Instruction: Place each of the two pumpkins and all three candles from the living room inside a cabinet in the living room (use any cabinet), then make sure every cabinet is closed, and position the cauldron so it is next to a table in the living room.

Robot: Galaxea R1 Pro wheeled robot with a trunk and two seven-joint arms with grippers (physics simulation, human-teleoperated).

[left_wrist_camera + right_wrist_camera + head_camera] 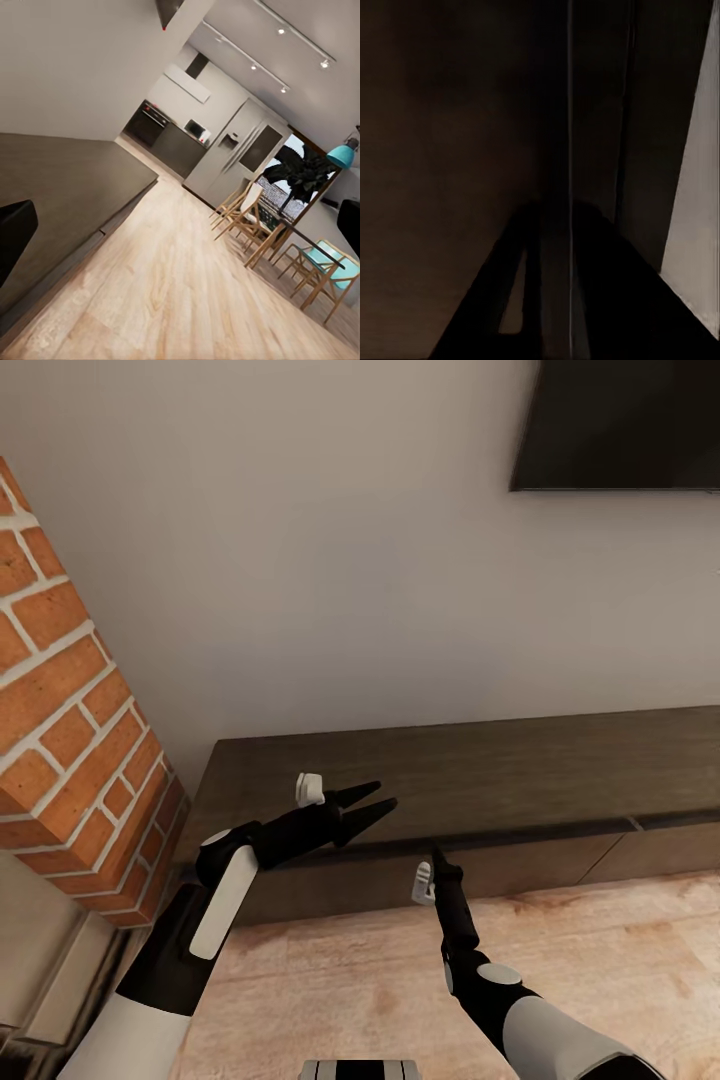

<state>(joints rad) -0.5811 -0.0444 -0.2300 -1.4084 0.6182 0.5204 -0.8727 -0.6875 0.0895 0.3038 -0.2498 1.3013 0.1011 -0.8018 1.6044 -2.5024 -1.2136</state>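
— Pale wall (pixel 330 560) and light wood plank floor (pixel 620 960) frame it; how do the jaws stand?

— Left gripper (pixel 372 804): its two black pointed fingers are spread wide open with nothing between them, hovering over the top of the long, low dark-brown wood cabinet (pixel 480 775) near its left end; right gripper (pixel 437 857): fingers drawn together to a single point, tip at the cabinet's front just under the top edge; whether it actually touches I cannot tell.

— Does the right wrist camera settle that?

— It shows the fingers pressed together, dark against the dark-brown cabinet front (pixel 472 112), with a thin vertical seam (pixel 571 150) running over them; nothing is gripped.

— And the other views?

— From the head, the drawer fronts sit flush; a red brick chimney column (pixel 70 740) stands just left of the cabinet, and a black wall-mounted screen (pixel 620 420) hangs above it; the left wrist camera looks along the cabinet top (pixel 67 180) to wooden chairs (pixel 244 214), a dining table (pixel 304 236), a turquoise pendant lamp (pixel 341 156) and a far kitchen.
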